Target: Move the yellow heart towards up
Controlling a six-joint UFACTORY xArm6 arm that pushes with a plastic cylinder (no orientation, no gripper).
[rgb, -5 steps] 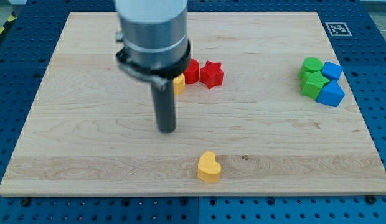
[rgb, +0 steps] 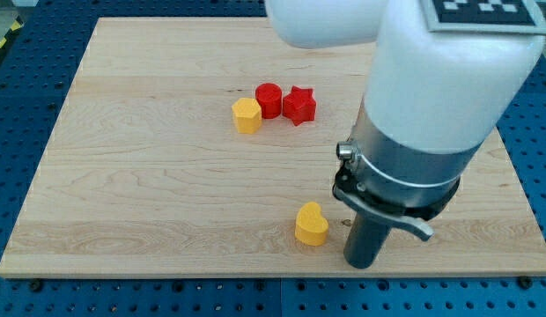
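Pale wood board point(rgb: 123, 202) on a blue pegboard bench point(rgb: 13, 114). My arm comes in from the top right w/ the rod upright. My tip point(rgb: 361, 264) is down near the board's bottom edge, nothing held, just right of the yellow heart point(rgb: 311, 224); can't tell if touching. Farther up, near center: yellow block point(rgb: 247, 115), red cylinder point(rgb: 269, 100), red star point(rgb: 298, 105) in a row.

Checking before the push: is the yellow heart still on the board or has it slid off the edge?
On the board. The yellow heart sits on the wooden board, short of its bottom edge, with my tip just to the view's right of it.
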